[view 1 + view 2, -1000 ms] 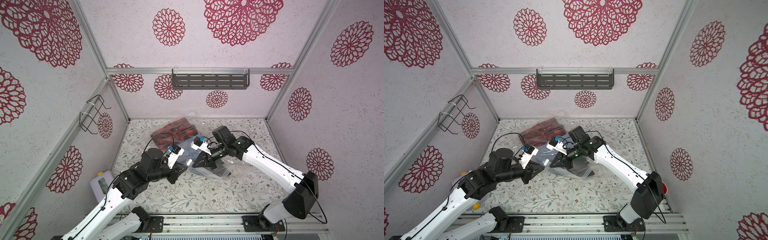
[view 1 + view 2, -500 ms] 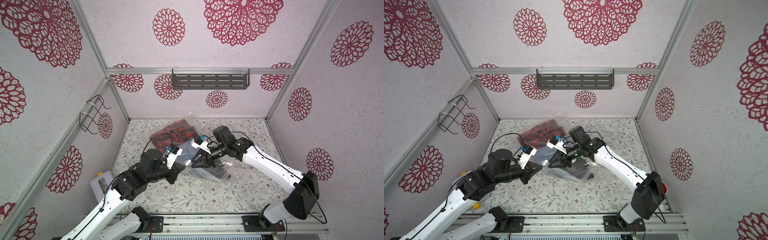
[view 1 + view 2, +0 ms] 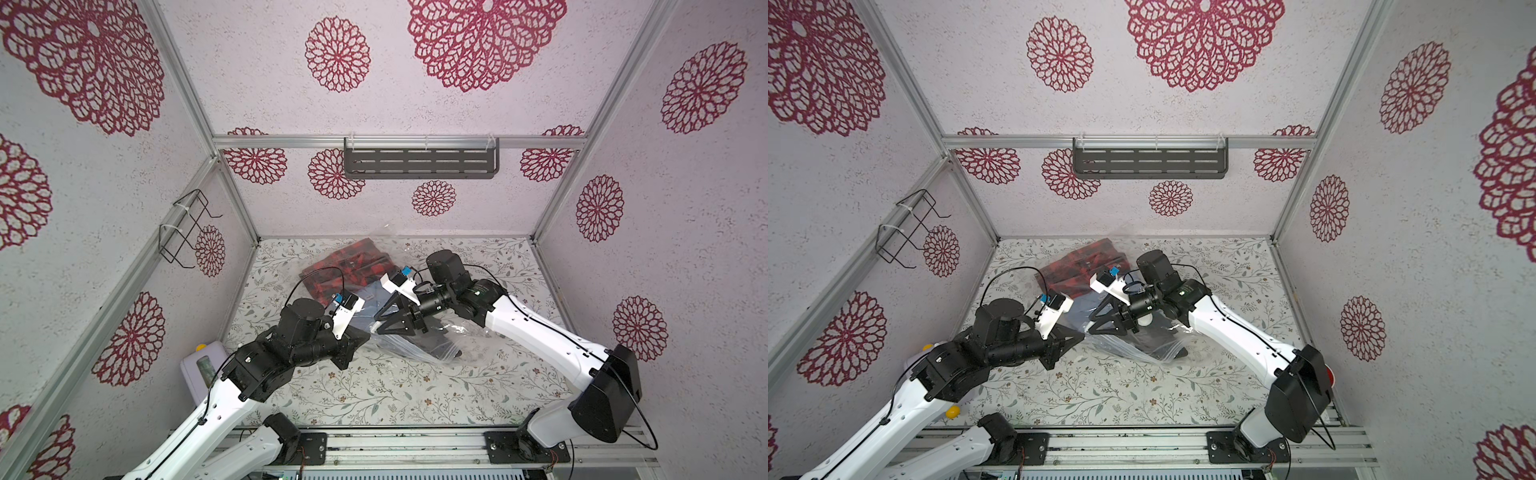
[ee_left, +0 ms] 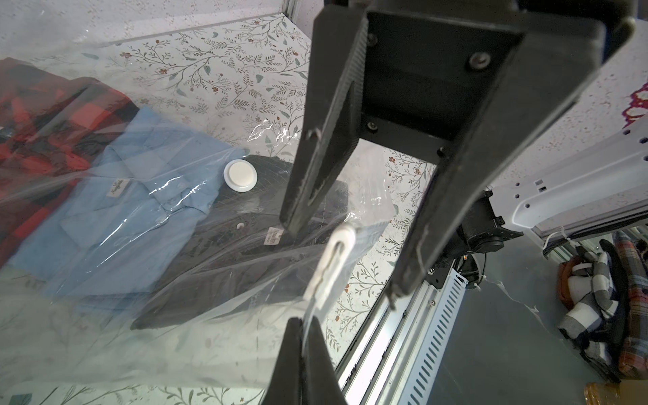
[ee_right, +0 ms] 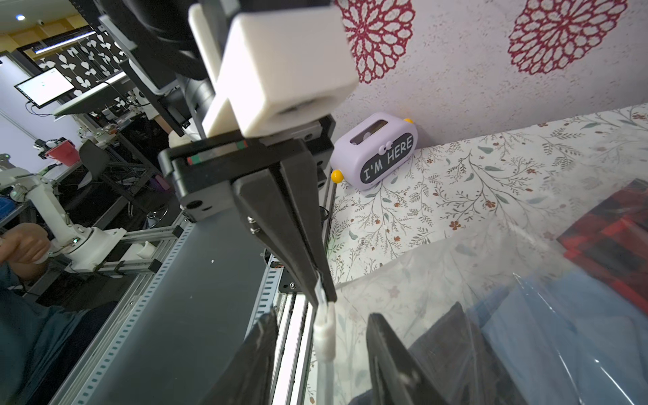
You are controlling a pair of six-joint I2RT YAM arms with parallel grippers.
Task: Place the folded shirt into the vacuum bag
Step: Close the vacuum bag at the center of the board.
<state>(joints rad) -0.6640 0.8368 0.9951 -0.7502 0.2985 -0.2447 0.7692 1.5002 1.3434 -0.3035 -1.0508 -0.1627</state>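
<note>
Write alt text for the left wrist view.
The left gripper, jaws shut, pinches the edge of the vacuum bag beside its white slider clip, which sits between the open jaws of the right gripper. Inside lie a red plaid shirt, a blue shirt and a dark shirt, near the white valve disc.

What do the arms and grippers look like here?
The left arm and right arm have white links with black joints. The left gripper and right gripper each have two black tapered fingers. A white camera mount with a blue plug tops each wrist, trailing a thin black cable. A red-green strip marks the left gripper's body.
</note>
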